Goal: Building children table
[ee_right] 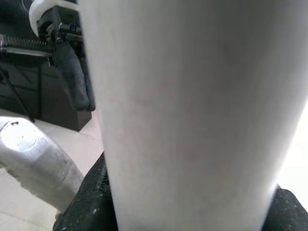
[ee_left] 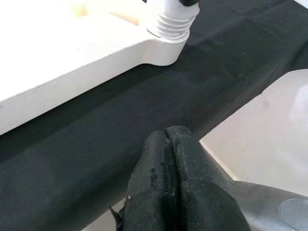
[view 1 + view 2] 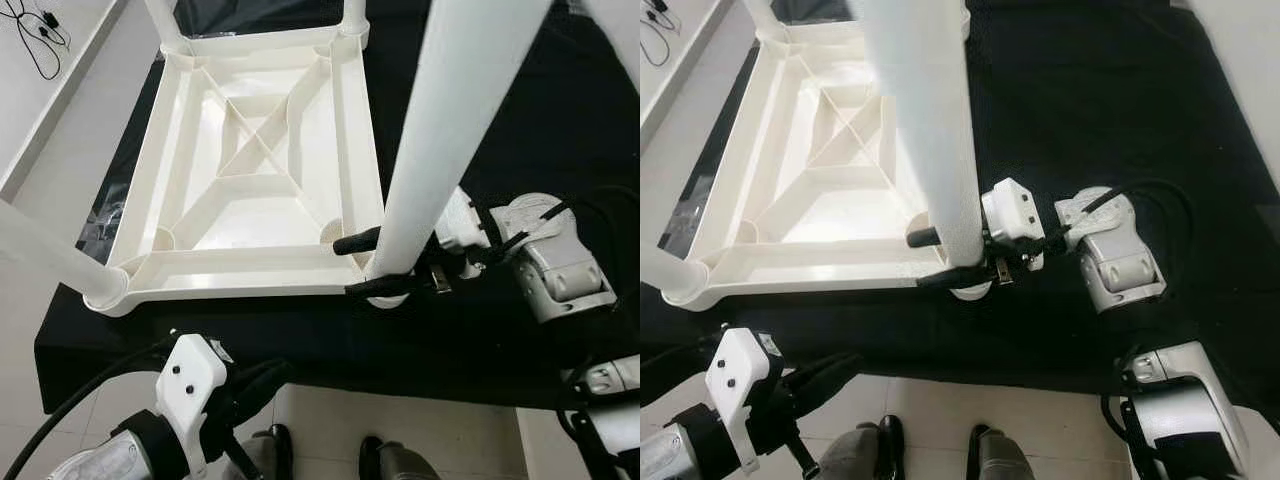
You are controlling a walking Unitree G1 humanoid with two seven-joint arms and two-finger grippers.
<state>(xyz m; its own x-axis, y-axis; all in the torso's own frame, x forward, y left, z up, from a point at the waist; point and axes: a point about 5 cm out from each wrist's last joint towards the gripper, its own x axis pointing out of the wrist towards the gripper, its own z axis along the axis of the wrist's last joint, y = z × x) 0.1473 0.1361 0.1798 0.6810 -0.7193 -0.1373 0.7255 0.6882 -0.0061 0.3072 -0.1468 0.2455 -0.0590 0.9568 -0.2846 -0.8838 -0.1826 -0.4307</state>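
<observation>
Overhead: upturned white tabletop (image 3: 250,160) lying on black-draped surface (image 3: 520,120), right claw (image 3: 365,265) clamping upright table leg (image 3: 440,140) at near right corner. Left wrist: left claw (image 2: 166,144) pressed closed, hovering just off surface's edge.

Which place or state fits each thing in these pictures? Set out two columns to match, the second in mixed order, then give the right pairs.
Column one:
1. right tool
2. left tool
3. table top
4. black cloth

Column two:
A. lies upside down, ribs showing
B. shut, held low over the near edge of the cloth
C. spread under the table top
D. clamped round a white table leg near its base

Pairs: 1-D, 2-B, 3-A, 4-C
</observation>
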